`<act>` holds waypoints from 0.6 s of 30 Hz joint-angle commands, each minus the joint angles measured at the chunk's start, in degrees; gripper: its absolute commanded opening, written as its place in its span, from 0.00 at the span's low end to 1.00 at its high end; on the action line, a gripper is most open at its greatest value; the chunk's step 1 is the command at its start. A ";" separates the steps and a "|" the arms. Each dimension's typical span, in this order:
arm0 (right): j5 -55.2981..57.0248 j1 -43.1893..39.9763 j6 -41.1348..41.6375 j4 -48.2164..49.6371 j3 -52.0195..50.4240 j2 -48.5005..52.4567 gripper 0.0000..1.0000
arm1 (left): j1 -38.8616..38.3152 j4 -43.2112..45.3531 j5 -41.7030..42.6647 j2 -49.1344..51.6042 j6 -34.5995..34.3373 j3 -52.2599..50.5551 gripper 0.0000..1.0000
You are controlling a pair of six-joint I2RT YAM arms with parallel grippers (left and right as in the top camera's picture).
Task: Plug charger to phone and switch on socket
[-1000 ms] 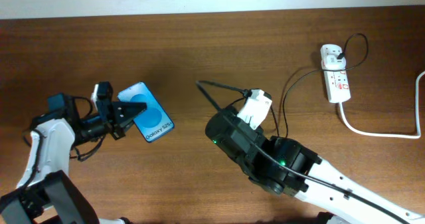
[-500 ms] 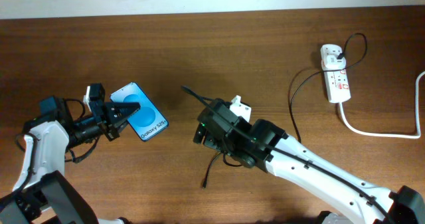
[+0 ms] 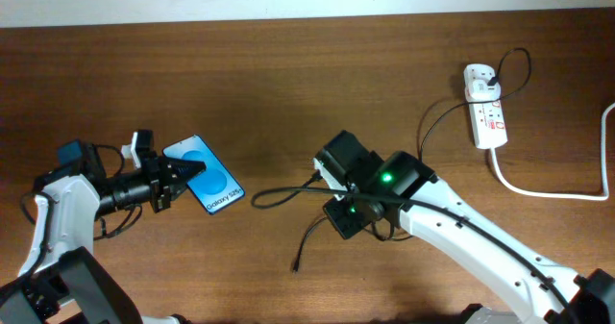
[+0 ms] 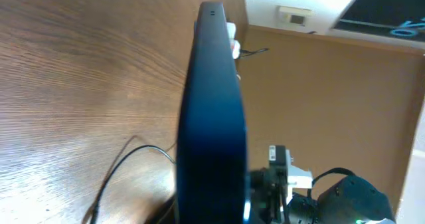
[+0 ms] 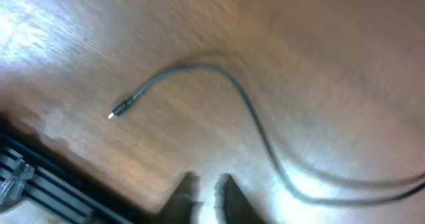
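Worktop: brown wood-grain surface (image 3: 288, 93) with a pale wall along its far edge; you have both arms reaching over it.
Left fingers (image 3: 183, 175): clamped on the phone (image 3: 216, 185) at the left of the worktop, its blue screen lit. The left wrist view shows you the phone edge-on, straight ahead of the wrist.
Right fingers (image 5: 226, 189): blurred at the bottom of the right wrist view, close to one another, with nothing seen between them. They are not fully together.
Charger (image 5: 262, 136): the black cable lies loose on the wood ahead of the right fingers. It curves round to its connector tip (image 5: 113, 115), which rests on the worktop well apart from the phone.
Socket (image 3: 485, 112): white power strip at the far right, well apart from both arms, with its thick white cord (image 3: 538, 191) trailing off to the right. The black cable loops to its far end and looks plugged in there, though it is too small for you to be sure.
Done so far: you have the phone gripped and presented toward the middle.
Left to do: pick up the connector tip, seat it in the phone, then press the socket switch, whose position is too small to read.
Progress: early, by my judgement.
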 commanded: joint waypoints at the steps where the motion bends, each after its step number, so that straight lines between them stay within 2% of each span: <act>1: -3.63 3.87 8.17 7.78 -9.31 0.20 0.08 | 0.20 -0.13 0.11 0.09 0.72 0.70 0.00; 4: -3.17 6.58 8.74 21.49 -18.60 4.81 0.04 | 0.20 -0.48 0.11 0.09 0.70 0.70 0.00; 9: -1.73 6.21 8.31 31.65 -18.67 16.20 0.04 | 0.20 -1.27 0.11 0.09 0.72 0.68 0.00; 12: -1.22 5.77 8.33 41.57 -18.10 17.07 0.04 | 0.20 -1.27 0.09 0.09 0.72 0.70 0.00; 16: 2.86 -1.16 11.54 49.51 -17.97 17.11 0.04 | 0.20 -2.14 0.09 0.09 0.72 0.70 0.00; 18: 2.12 -8.55 11.52 51.82 -17.31 17.09 0.04 | 0.20 -2.54 0.07 0.09 0.72 0.70 0.00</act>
